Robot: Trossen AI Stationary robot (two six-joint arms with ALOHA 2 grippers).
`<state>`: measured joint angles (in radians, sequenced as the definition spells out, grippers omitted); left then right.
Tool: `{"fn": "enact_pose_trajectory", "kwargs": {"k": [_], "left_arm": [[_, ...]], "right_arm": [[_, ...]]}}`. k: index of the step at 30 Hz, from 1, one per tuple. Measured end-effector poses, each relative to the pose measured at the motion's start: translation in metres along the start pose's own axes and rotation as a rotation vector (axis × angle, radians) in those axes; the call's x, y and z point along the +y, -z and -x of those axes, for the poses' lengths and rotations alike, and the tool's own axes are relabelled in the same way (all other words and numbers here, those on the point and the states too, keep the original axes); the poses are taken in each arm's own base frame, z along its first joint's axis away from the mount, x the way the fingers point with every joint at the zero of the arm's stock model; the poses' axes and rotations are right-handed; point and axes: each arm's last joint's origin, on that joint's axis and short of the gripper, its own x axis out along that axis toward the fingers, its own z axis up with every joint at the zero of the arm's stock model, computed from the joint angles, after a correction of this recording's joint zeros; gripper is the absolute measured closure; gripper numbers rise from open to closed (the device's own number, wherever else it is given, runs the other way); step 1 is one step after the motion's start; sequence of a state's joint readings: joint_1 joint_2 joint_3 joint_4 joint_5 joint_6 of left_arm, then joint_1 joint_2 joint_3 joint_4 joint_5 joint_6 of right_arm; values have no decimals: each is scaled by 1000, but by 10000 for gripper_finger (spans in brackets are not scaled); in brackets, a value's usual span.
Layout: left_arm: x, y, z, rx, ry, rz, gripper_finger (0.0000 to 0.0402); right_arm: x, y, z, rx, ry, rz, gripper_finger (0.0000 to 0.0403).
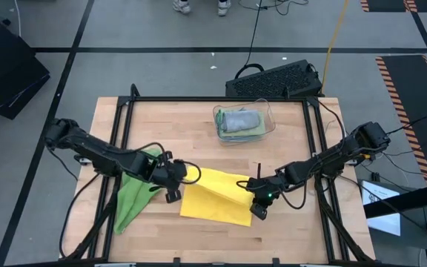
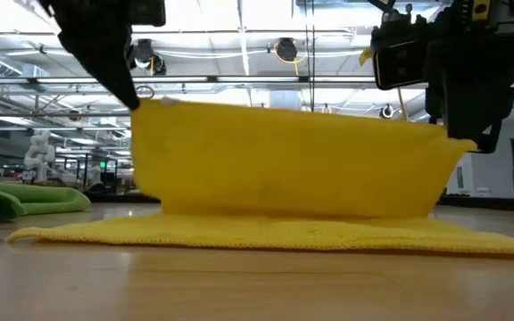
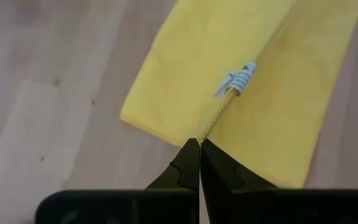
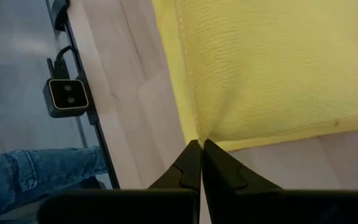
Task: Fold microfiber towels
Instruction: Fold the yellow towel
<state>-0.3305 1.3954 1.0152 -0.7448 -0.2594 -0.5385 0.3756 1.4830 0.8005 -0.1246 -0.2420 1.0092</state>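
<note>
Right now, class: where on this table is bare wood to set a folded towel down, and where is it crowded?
Bare wood lies left of the clear bin, and along the table front edge. The middle is crowded: left gripper and right gripper pinch the yellow towel, beside the bright green towel.

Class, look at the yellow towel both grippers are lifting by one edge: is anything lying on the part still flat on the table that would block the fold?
Nothing visible: the yellow towel lies bare.
</note>
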Motion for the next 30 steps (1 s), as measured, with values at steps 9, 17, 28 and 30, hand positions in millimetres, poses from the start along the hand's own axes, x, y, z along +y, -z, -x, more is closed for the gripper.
{"fn": "enact_pose_trajectory", "kwargs": {"k": [9, 17, 28, 30], "left_arm": [[-20, 10, -25, 80, -19, -49, 398], [-27, 12, -37, 99, -14, -38, 395], [-35, 18, -46, 132, -7, -33, 367], [-36, 16, -46, 119, 7, -33, 360]], "right_arm": [[6, 7, -2, 12, -19, 48, 403], [4, 11, -16, 41, -3, 61, 400], [5, 13, -23, 60, -31, 100, 362], [6, 13, -24, 57, -40, 103, 350]]}}
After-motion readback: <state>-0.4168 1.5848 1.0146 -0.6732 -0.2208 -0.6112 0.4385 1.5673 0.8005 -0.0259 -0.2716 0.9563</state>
